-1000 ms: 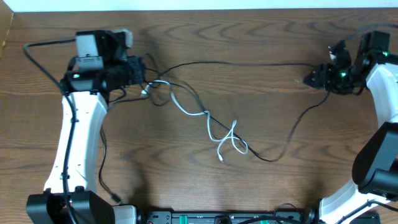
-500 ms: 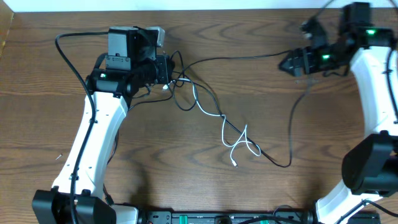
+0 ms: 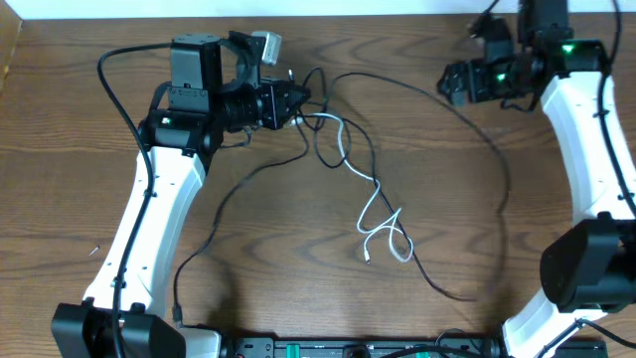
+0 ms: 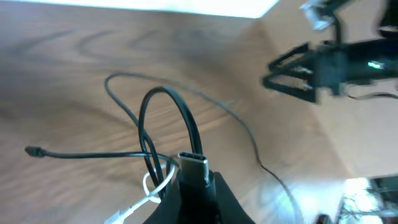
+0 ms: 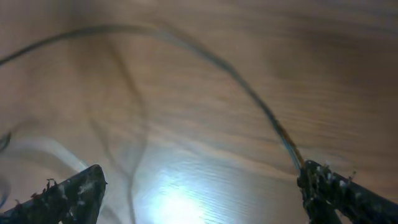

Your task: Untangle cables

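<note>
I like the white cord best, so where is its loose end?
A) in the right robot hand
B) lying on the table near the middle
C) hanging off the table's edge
B: the white cable ends in loose loops lying flat on the table, with nothing holding that end.

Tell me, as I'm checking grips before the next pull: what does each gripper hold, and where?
The left gripper is shut on the thin black cable just behind its plug; the right gripper is open, holding nothing.
</note>
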Tool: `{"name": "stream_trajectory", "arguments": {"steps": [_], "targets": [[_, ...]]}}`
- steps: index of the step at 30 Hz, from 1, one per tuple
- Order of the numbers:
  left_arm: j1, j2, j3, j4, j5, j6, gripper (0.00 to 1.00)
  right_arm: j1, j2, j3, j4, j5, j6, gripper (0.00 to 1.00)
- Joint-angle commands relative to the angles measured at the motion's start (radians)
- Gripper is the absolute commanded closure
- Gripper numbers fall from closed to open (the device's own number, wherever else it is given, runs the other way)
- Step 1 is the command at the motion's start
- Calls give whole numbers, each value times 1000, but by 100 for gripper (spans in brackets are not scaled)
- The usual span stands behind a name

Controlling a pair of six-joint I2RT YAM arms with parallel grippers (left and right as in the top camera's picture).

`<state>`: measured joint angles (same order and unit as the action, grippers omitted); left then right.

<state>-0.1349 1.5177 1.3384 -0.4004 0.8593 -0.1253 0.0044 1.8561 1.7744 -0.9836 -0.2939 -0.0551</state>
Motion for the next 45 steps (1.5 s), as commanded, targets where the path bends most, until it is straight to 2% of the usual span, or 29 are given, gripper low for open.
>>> {"name": "stream_trajectory", "arguments": {"steps": [1, 3, 7, 9, 12, 20, 27, 32, 38, 45], "targets": [[-2, -3, 14, 31, 166, 40, 92, -40, -6, 57, -5, 89, 105, 2], [-2, -3, 14, 56, 217, 40, 92, -54, -10, 70, -4, -2, 27, 3], [-2, -3, 14, 95, 310, 42, 92, -55, -10, 71, -24, -322, -249, 2], [-2, -3, 14, 104, 348, 42, 92, -43, -5, 68, -31, -420, -310, 1], [-2, -3, 14, 103, 391, 35, 92, -12, 4, 62, -22, -443, -314, 1], [-2, -3, 14, 104, 390, -80, 87, 97, 66, 62, -26, -442, -350, 2], [-2, -3, 14, 103, 386, -80, 84, 151, 97, 62, -28, -529, -319, 5], [-2, -3, 14, 103, 327, -110, 84, 181, 97, 62, -27, -596, -277, 8], [-2, -3, 14, 104, 245, -195, 84, 230, 104, 62, -50, -526, -255, 12], [-1, -3, 14, 103, 173, -195, 88, 251, 126, 62, -101, -407, -241, 16]]}}
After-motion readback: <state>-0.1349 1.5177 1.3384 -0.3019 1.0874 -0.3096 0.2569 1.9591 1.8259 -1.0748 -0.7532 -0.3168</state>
